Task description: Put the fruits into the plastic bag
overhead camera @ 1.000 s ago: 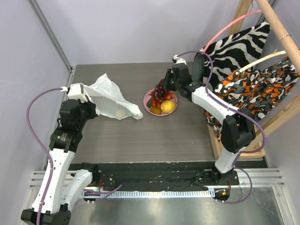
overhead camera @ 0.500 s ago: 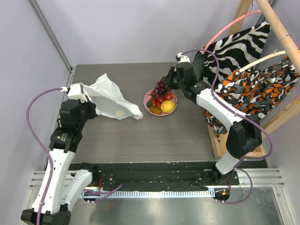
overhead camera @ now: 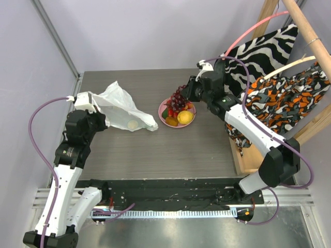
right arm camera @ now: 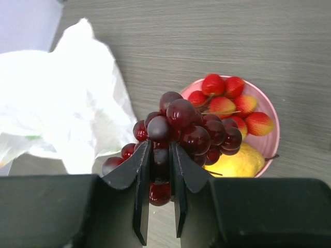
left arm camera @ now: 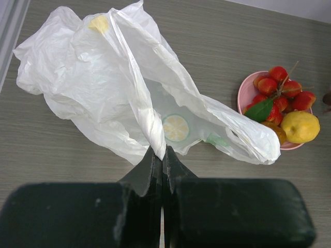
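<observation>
Grape bunch (overhead camera: 177,98) hangs in the right pincer (overhead camera: 185,93) over the far side of the pink plate (overhead camera: 162,114) on the desk (overhead camera: 207,150). The lemon (overhead camera: 184,117) sits on the plate. Plastic bag (overhead camera: 124,106) lies left of the plate, with the left pincer (overhead camera: 99,107) at its left end.

Left wrist: left pincer (left arm camera: 163,168) pressed together on a twisted fold of the plastic bag (left arm camera: 93,77). Red fruits (left arm camera: 279,90) and lemon (left arm camera: 300,126) are on the pink plate (left arm camera: 242,95) at right.

Right wrist: right pincer (right arm camera: 159,155) pinching the grape bunch (right arm camera: 181,124) above the pink plate (right arm camera: 273,124). Plastic bag (right arm camera: 57,98) is at left.

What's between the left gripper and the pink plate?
The plastic bag, pinched in the left gripper, stretches toward the pink plate, clearest in the top view.
</observation>
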You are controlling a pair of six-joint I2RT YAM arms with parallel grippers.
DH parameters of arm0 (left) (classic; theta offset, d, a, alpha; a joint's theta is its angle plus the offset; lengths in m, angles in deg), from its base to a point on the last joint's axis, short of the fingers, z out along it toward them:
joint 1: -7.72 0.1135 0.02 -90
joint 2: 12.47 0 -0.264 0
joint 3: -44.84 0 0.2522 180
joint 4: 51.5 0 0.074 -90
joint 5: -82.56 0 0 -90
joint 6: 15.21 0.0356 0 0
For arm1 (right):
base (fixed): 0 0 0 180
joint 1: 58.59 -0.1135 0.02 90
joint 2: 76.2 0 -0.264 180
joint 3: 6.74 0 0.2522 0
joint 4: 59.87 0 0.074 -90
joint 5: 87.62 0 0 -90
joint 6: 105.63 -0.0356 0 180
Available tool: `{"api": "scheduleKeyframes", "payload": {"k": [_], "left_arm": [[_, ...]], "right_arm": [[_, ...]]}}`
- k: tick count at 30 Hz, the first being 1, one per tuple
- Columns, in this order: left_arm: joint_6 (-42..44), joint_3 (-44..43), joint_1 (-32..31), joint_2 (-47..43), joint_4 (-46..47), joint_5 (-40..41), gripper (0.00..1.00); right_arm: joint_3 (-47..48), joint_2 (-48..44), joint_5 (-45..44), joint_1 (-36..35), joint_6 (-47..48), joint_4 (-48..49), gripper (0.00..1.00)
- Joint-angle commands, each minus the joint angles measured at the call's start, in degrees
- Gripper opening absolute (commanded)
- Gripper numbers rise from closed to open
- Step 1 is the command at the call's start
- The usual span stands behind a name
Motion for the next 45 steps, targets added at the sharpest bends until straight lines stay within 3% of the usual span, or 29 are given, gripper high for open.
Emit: {"api": "scheduleKeyframes", "payload": {"k": [1, 8, 13, 22, 29, 38, 45], "left_arm": [[0.64, -0.03, 0.32, -0.58, 2.64, -0.68, 0.00], [0.56, -0.03, 0.23, -0.76, 2.82, -1.30, 0.00], [0.56, -0.03, 0.23, -0.84, 2.82, -1.39, 0.00], [0.64, 0.06, 0.23, -1.02, 3.17, -2.79, 0.00], [0.73, 0.15, 0.23, -1.02, 3.43, -3.67, 0.00], [0.73, 1.11, 0.23, -2.34, 3.96, -5.69, 0.00], [-3.31, 2.52, 0.23, -4.62, 4.57, -14.82, 0.00]], "right_arm": [[0.39, -5.88, 7.06, -3.62, 5.15, 3.13, 0.01], [3.81, -7.55, 14.70, -11.89, 11.68, 1.19, 0.01], [4.17, -6.24, 31.21, -15.93, 11.77, 5.67, 0.01], [5.92, 6.32, 49.67, -17.43, -0.87, 20.34, 0.01], [12.07, 17.14, 52.77, -18.40, -4.49, 22.20, 0.01], [22.79, 28.46, 49.17, -16.21, -5.45, 17.36, 0.01], [31.92, 36.64, 44.34, -12.34, -8.89, 16.58, 0.01]]}}
